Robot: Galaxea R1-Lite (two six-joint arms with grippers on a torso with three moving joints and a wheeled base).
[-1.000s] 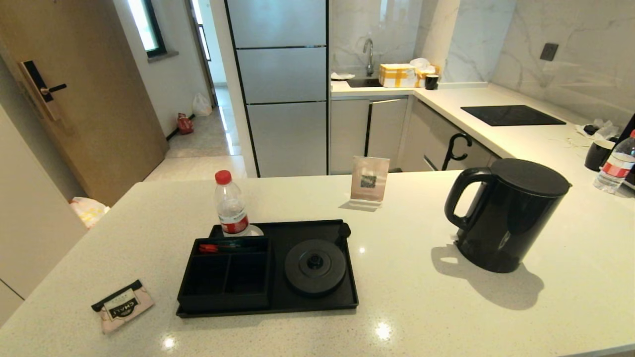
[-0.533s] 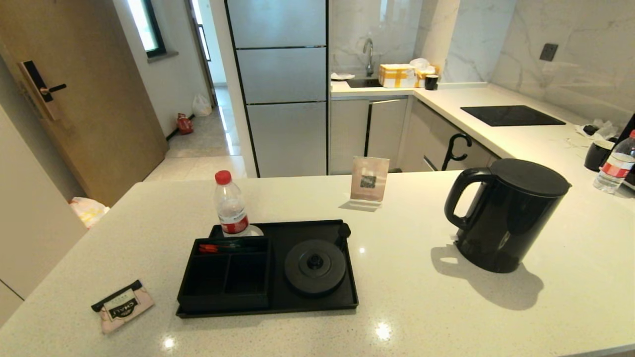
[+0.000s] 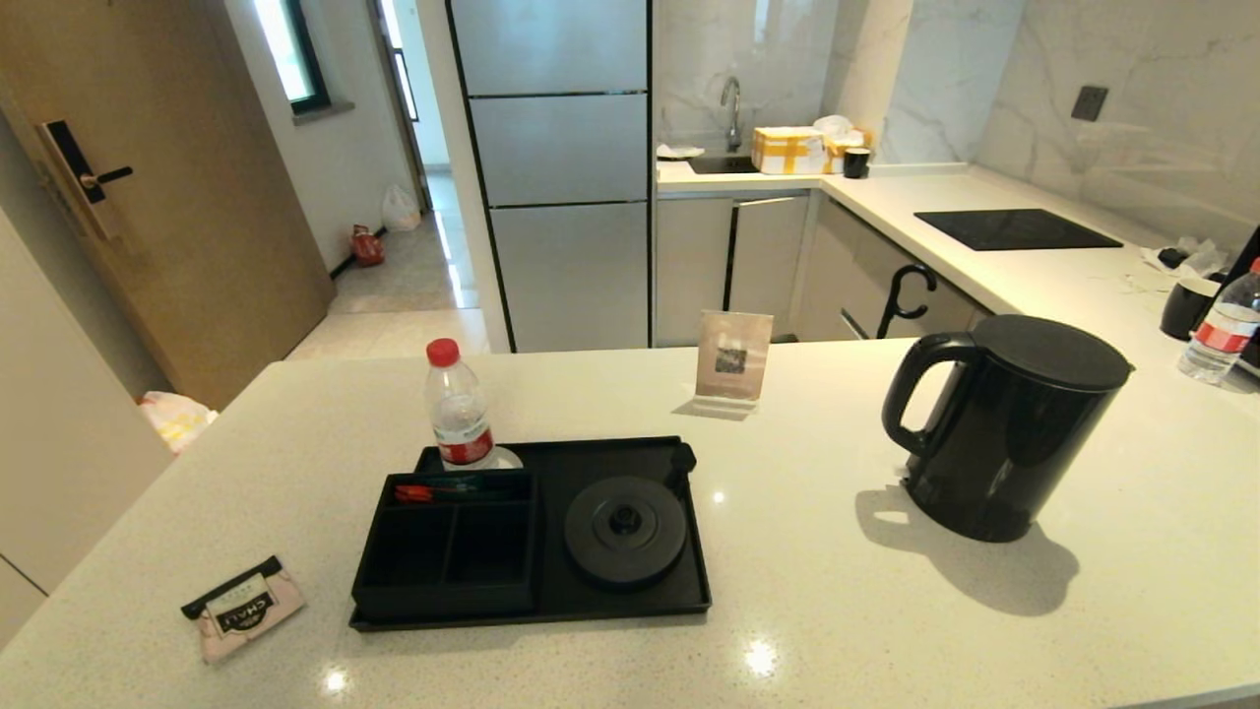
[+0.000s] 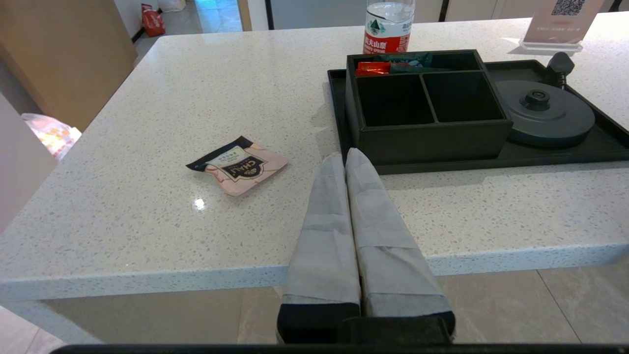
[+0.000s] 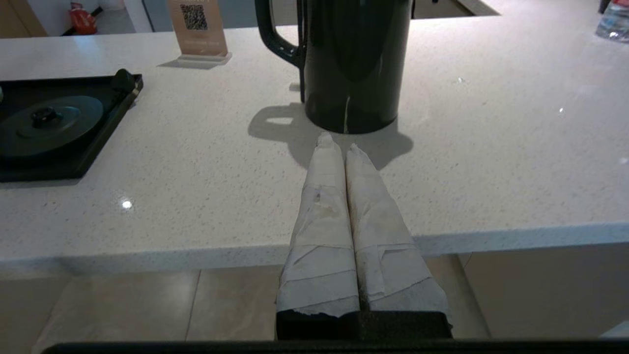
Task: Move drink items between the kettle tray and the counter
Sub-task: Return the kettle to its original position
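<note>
Both my grippers, left gripper [image 4: 345,160] and right gripper [image 5: 338,143], are closed, empty; I'd open the right before reaching the kettle [image 3: 1004,423] handle, right of the tray [image 3: 689,601].

Neither arm shows in the head view. In the left wrist view the water bottle [image 4: 389,25] behind the compartment box [image 4: 427,105] is cut off above its red label, and the sign card [image 4: 560,19] loses its top. That box hides the tray's [image 4: 565,156] left floor, and the wrappers [image 4: 393,65] in its rear compartment are too small to read. In the right wrist view the kettle [image 5: 351,59] is cut off at the top, its lid out of sight, and the kettle base [image 5: 44,123] beside it runs off the edge. The second bottle [image 3: 1221,330] beyond the kettle is clipped in the head view.
</note>
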